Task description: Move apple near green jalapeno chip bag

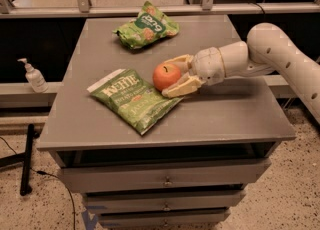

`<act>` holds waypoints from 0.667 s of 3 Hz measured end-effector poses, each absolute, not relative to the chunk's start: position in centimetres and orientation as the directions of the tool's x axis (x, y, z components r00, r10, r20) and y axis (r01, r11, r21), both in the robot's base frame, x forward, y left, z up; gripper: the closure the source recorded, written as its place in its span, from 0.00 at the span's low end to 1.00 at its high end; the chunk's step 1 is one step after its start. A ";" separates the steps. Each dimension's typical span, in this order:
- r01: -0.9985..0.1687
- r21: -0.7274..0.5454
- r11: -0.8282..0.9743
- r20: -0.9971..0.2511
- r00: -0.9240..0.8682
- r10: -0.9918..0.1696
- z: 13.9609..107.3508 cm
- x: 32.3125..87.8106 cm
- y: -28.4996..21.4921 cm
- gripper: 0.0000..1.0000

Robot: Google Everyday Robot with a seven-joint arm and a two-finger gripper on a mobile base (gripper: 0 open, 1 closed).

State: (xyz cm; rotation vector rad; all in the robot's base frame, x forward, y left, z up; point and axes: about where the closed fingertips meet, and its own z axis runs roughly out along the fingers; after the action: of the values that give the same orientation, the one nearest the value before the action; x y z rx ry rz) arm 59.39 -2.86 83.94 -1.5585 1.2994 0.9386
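Apple point(165, 75) and claw point(169, 77) were together near the middle of the desk point(225, 116): the claw, reaching in from the right on the white arm point(280, 54), was opening around the fruit, one pale finger point(181, 88) along its near side and the other across its far side. The apple lay just beside the upper right edge of the green jalapeno chip bag point(134, 99), which was flat on the desk with its white lettering up; whether the fruit rested on the desk or hung a little above it could not be made out. As a thing to handle, the apple would be firm, fairly heavy for its size and smooth-skinned, so likely to roll once released and to slip if pinched high or low; the sound hold was across its widest part, with pressure modest enough not to bruise. It would want setting down gently and clear of the bag, whose thin film would shift or crumple under a nudge. The puffier green chip bag point(145, 25) lay well apart at the back of the desk, and a pump bottle point(34, 75) stood on a ledge off to the left.
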 end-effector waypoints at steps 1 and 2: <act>-0.982 -0.142 -0.121 -0.925 0.175 -0.337 84.2 59.5 -3.6 0.00; -0.973 -0.121 -0.194 -0.914 0.186 -0.360 84.4 59.6 -4.8 0.00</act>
State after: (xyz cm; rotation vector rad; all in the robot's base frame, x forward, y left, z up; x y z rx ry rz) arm 59.60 -4.83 84.41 -1.6897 1.2751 1.0033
